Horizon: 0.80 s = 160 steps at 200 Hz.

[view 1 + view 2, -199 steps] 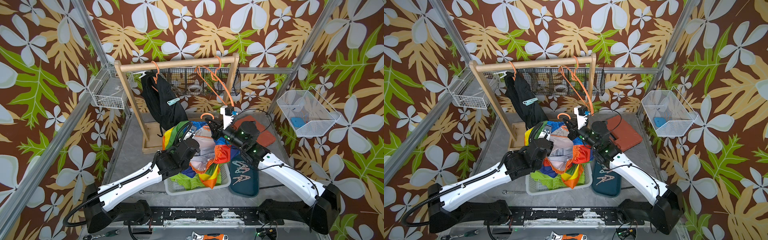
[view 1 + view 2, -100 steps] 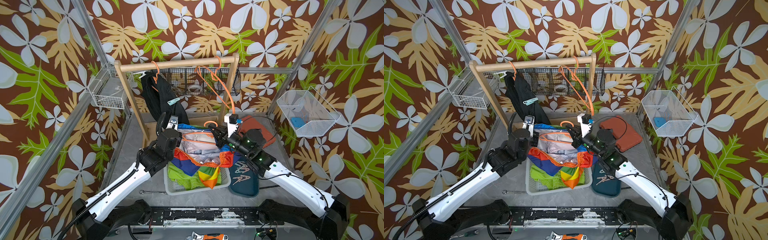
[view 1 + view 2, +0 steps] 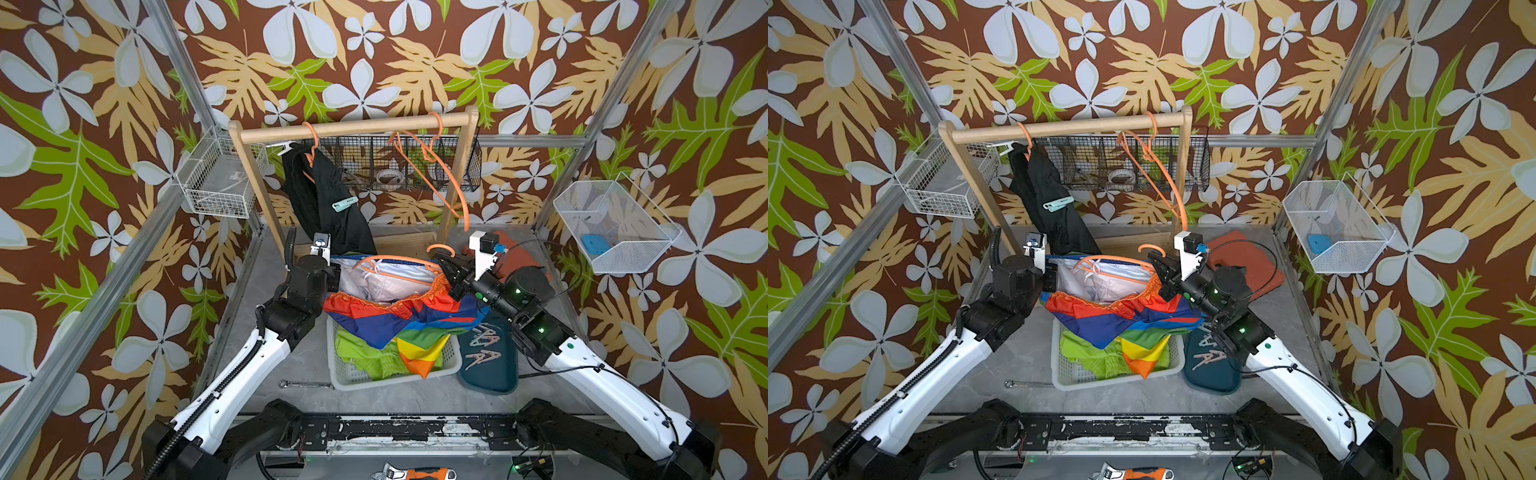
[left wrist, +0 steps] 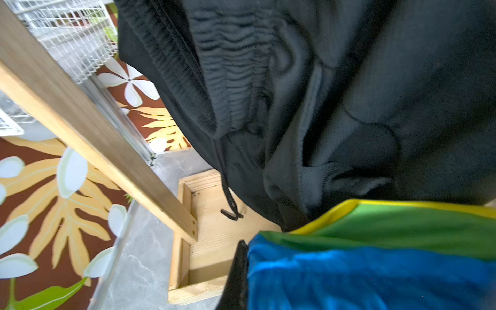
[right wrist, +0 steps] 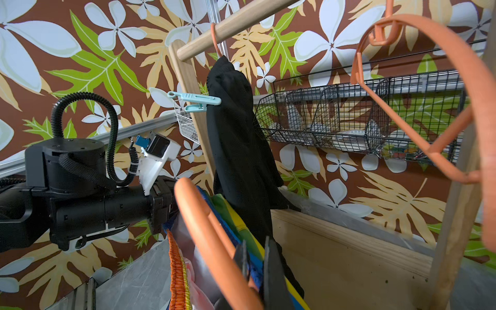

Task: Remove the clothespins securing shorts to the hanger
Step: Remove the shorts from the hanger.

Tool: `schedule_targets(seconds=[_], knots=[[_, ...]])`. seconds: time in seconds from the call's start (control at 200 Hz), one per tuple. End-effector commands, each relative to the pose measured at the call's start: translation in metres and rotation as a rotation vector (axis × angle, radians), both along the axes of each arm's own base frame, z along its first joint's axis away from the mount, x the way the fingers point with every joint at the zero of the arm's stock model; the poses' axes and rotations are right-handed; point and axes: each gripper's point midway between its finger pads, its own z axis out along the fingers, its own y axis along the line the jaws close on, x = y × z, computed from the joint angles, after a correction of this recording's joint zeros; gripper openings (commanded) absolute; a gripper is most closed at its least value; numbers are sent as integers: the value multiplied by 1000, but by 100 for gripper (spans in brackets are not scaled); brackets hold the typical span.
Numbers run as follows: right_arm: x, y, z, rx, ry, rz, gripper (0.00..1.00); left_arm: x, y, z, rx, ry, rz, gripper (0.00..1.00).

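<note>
The left gripper [image 3: 333,277] has been swung outward; the soft colour-blocked shorts [image 3: 395,316] are stretched between it and the right gripper [image 3: 448,272], both clamped on the waistband. Up beyond the left gripper, a light, stiff clothespin [image 3: 345,203] is clipped to the black shorts [image 3: 332,224], likely best squeezed at its tails.

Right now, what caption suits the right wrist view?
A mint clothespin grips black shorts hanging from the wooden rail, empty orange hanger beside.
</note>
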Motion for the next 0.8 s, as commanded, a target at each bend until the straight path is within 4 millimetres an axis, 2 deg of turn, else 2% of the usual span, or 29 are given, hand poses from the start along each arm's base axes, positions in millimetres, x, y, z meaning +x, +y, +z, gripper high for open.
schedule_targets(seconds=[0.0,0.1,0.265,0.395,0.526,0.666,0.796], knots=[[9,-6,19,74,-33,-19,0,-2,-1,-4,-66,-9,-3,0],[14,6,32,114,-39,33,0,-9,-8,-9,-125,-4,-39,0],[26,30,53,209,-35,143,0,-18,-15,-5,-170,-15,-84,0],[28,52,71,246,-47,204,0,-22,-16,1,-179,-32,-102,0],[27,76,80,236,-53,242,0,-23,-19,4,-181,-43,-126,0],[28,67,83,209,-61,191,0,-26,-3,6,-118,-58,-79,0],[27,51,83,205,-58,153,0,-29,0,7,-110,-63,-76,0]])
